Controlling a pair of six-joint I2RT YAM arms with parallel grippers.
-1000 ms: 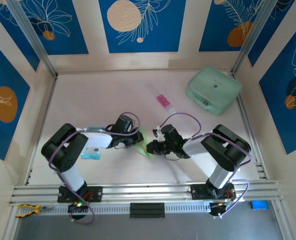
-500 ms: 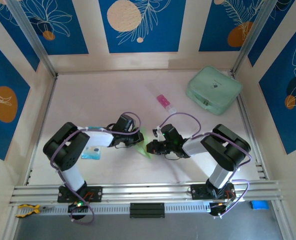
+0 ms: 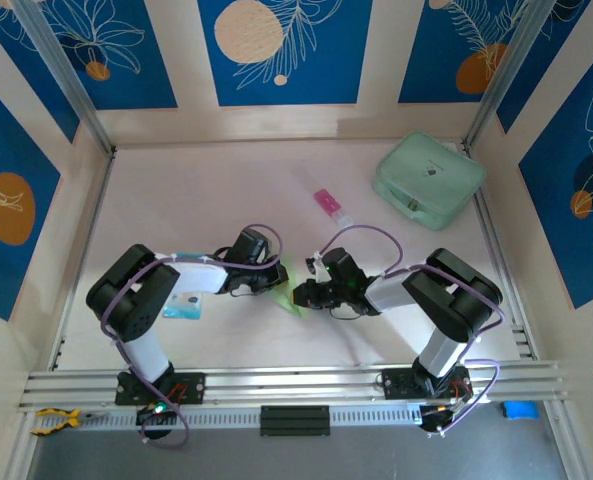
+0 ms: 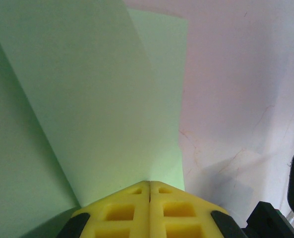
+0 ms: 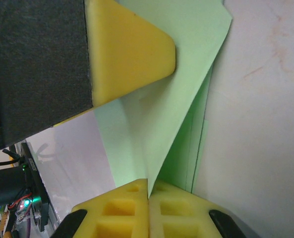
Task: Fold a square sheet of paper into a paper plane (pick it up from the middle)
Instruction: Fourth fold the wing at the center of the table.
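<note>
Over the last 1 s I see almost nothing shift: left pincer and right pincer, tips facing, both remain clamped on the creased lime-green paper sheet stretched between them. I judge a fold is being set; folding is unfinished.

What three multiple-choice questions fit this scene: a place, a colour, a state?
1. Where is the mint-green case? A far right corner; B near left corner; C between the arms.
2. Colour of the left pincer pads? A red; B yellow; C white.
3. How is the right pincer? A wide open; B shut on the green paper; C shut on a tube.
Answers: A, top view shows it far right; B, yellow in its wrist view; B, paper leaves its closed pads.
</note>
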